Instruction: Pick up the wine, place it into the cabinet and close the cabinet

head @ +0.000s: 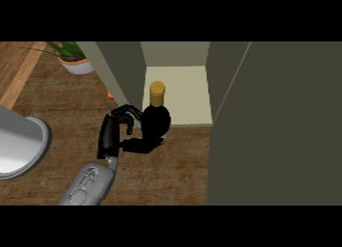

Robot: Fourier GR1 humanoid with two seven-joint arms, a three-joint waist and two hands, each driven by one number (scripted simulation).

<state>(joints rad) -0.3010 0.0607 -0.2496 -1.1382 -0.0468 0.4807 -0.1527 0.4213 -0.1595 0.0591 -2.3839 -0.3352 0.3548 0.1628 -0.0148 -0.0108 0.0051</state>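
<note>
Judging from how things lie, the pick-up is done and the placing is under way: the left robot hand [124, 131] has its fingers and thumb curled round the wine bottle [157, 116], which it carries upright at the front edge of the open cabinet [178, 94], at or just over the shelf's lip; whether it rests there cannot be told. Release and closing the cabinet door [281, 120] remain. This bottle is black-bodied with a gold-yellow capped neck. Beside it the wooden counter [160, 178] carries a potted plant [72, 58] and a grey round vessel [13, 144]. No right robot hand shows.
</note>
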